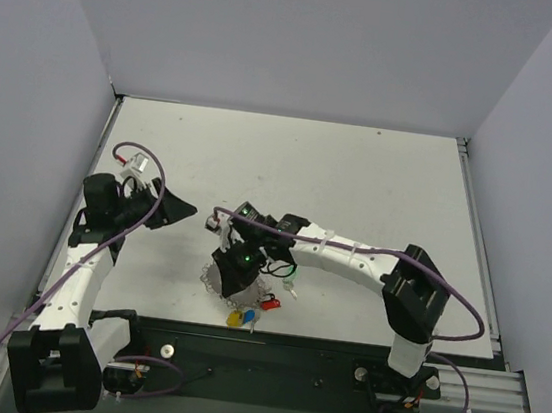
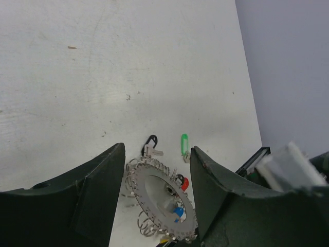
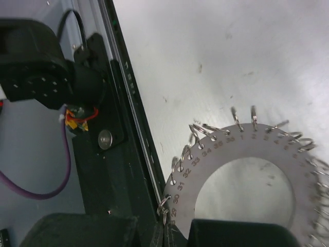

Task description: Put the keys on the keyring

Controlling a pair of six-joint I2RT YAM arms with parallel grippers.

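The keyring [image 3: 226, 149] is being pinched by its rim in the right gripper [image 3: 165, 230] — jaws fully closed — near the table's [image 1: 360, 177] front edge. The left gripper [image 2: 158, 154] is being held wide and empty, well off to the left. The keys [image 1: 239, 316] are lying scattered just beside the ring. The keyring is being framed between the left jaws, so taking hold of the ring is probably its job.
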